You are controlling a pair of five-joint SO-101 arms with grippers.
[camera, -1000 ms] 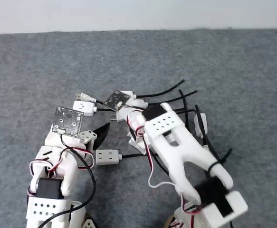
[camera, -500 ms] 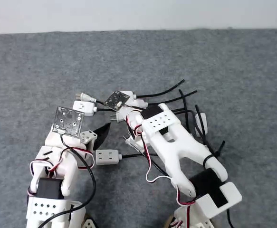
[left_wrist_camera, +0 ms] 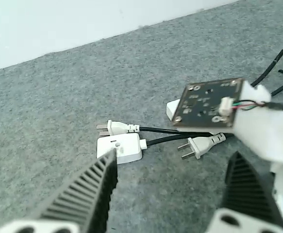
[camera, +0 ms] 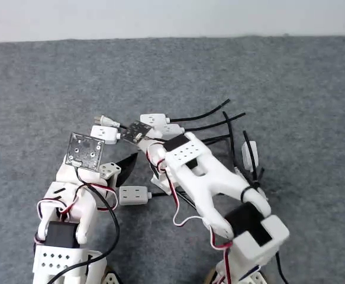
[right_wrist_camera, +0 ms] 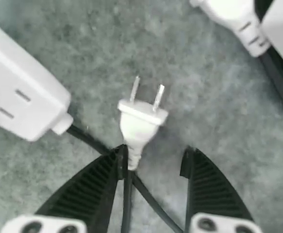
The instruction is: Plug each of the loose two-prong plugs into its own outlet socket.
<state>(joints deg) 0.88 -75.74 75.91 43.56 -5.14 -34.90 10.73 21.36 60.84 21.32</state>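
1. High: cables [camera: 234,133] tangle beside your right arm [camera: 187,157]; they may snag.
2. Left wrist: your left claw [left_wrist_camera: 173,165] gapes empty, near a socket [left_wrist_camera: 119,147].
3. Right wrist: your right claw [right_wrist_camera: 153,158] spreads astride the plug [right_wrist_camera: 141,119] tail on the carpet [right_wrist_camera: 204,97]; closing off-centre may twist it.

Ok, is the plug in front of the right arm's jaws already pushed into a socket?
No, the plug lies with both prongs bare, apart from the white outlet socket beside it.

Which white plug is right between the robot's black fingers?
The white two-prong plug lying in the right gripper's open gap, prongs pointing away from it. The other white plug lies farther off.
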